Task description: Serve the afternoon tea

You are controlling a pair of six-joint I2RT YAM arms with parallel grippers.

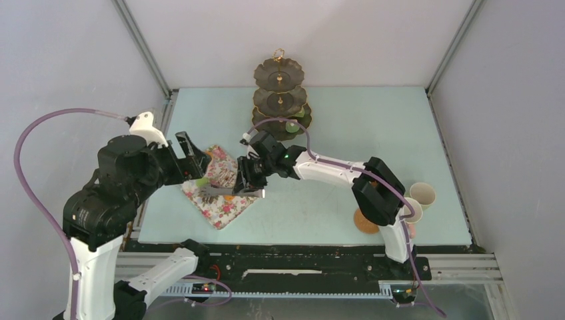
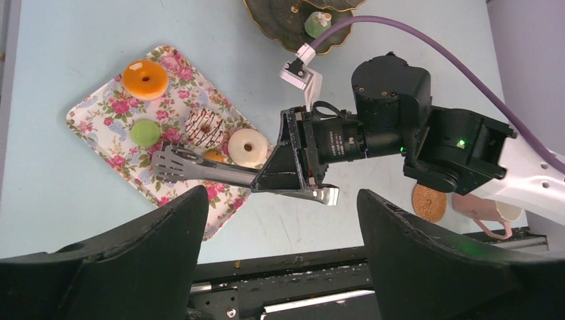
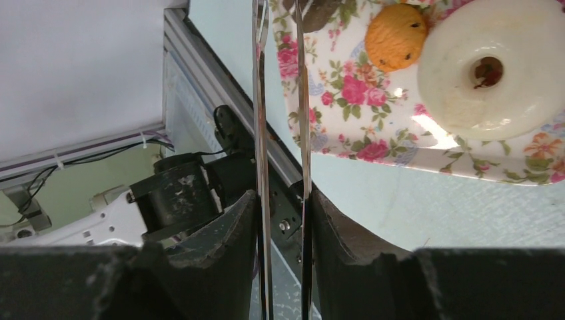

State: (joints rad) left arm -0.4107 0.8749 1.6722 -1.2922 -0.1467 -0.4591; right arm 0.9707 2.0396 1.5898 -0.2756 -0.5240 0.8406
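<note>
A floral-print tray (image 2: pixel 100 113) holds an orange doughnut (image 2: pixel 144 79), a green cake (image 2: pixel 144 133), a chocolate doughnut (image 2: pixel 205 129), a white doughnut (image 2: pixel 248 147) and a small orange piece (image 2: pixel 213 157). My right gripper (image 3: pixel 283 220) is shut on the long grey tongs (image 3: pixel 258 100). The tong tips (image 2: pixel 170 163) lie over the tray beside the chocolate doughnut. The white doughnut (image 3: pixel 496 67) and the orange piece (image 3: pixel 395 37) show to the right of the tongs. My left gripper (image 2: pixel 283 253) is open and empty, raised near the tray's left edge.
A three-tier dark stand (image 1: pixel 280 100) stands at the back with a green cake (image 1: pixel 292 125) on its lowest plate. A cream cup (image 1: pixel 422 195), a pink cup (image 2: pixel 480 207) and a round brown coaster (image 1: pixel 366 221) sit at the front right.
</note>
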